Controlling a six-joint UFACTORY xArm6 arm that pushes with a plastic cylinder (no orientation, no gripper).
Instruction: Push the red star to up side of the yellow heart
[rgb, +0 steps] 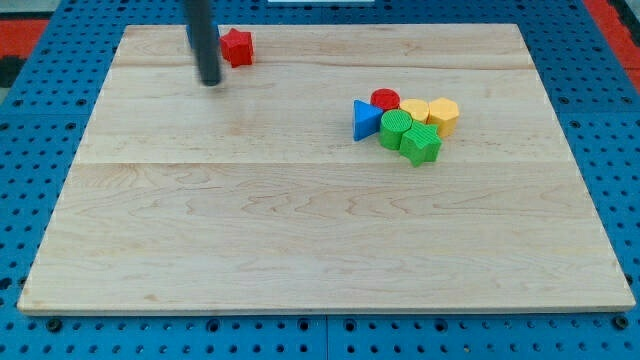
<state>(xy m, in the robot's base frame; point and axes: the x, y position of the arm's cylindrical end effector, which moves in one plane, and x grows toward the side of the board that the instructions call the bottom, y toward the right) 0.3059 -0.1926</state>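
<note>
Gripper-less, our tip (210, 82) sits just beside the red star (237, 46) at its 7 o'clock; we should circle to its 9 o'clock, then push toward the yellow heart's (414, 109) 12 o'clock.

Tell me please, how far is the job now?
Nothing looks done yet: the red star sits near the view's top left, far from the yellow heart in the cluster at the right. In hand: my tip stands just left of the star. Left: pushing it rightward to above the heart.
</note>
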